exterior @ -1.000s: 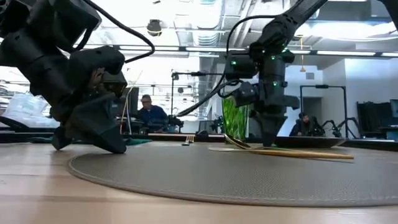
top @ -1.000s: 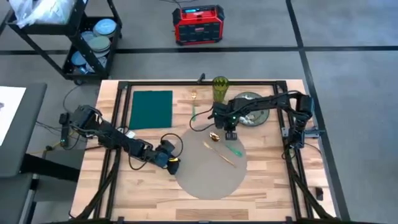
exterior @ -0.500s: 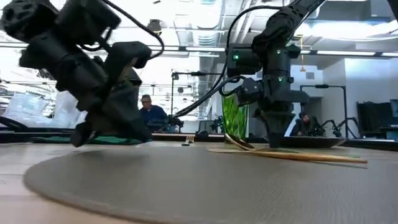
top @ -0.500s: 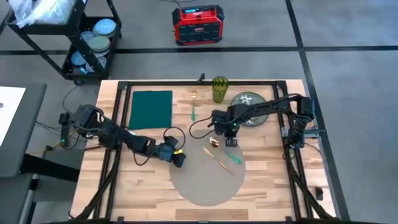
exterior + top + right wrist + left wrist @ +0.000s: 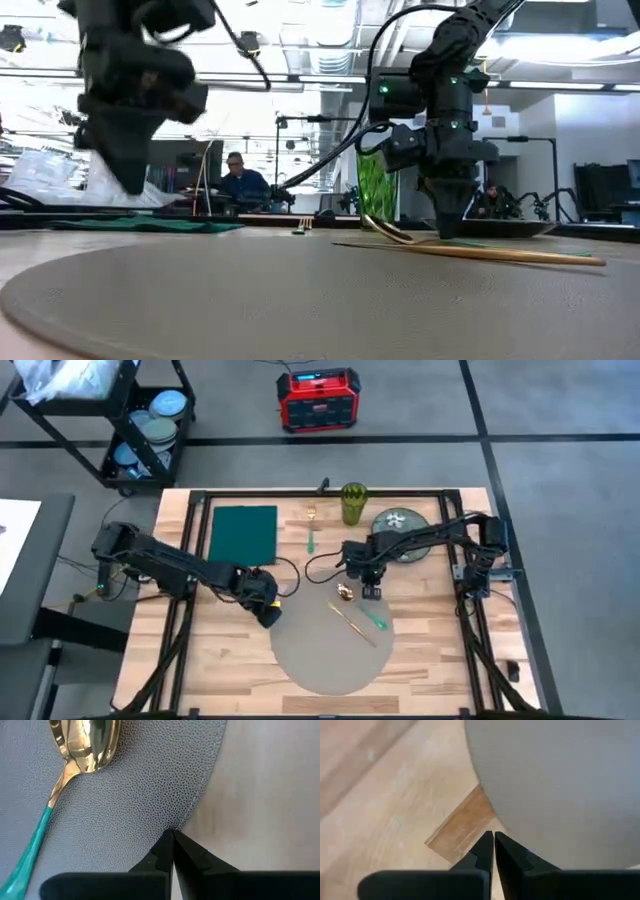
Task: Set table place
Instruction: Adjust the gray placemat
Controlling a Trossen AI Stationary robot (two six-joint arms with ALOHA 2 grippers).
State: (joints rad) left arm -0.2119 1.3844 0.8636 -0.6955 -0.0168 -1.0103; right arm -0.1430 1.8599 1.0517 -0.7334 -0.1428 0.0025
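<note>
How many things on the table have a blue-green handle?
2. A spoon lies on the grey placemat, near its far edge. A gold-headed utensil lies on bare wood between the green napkin and the green glass. None seem hidden.

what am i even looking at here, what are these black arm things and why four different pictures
These are two robot arms at a wooden table, each ending in a two-finger gripper. One picture looks straight down, one looks level across the tabletop, and two come from cameras on the arms' wrists. On the table lie a round grey placemat, a gold spoon with a teal handle, a dark green napkin, a fork, a green glass and a floral plate. The left gripper is shut at the placemat's edge. The right gripper is shut on that edge, beside the spoon.
</note>
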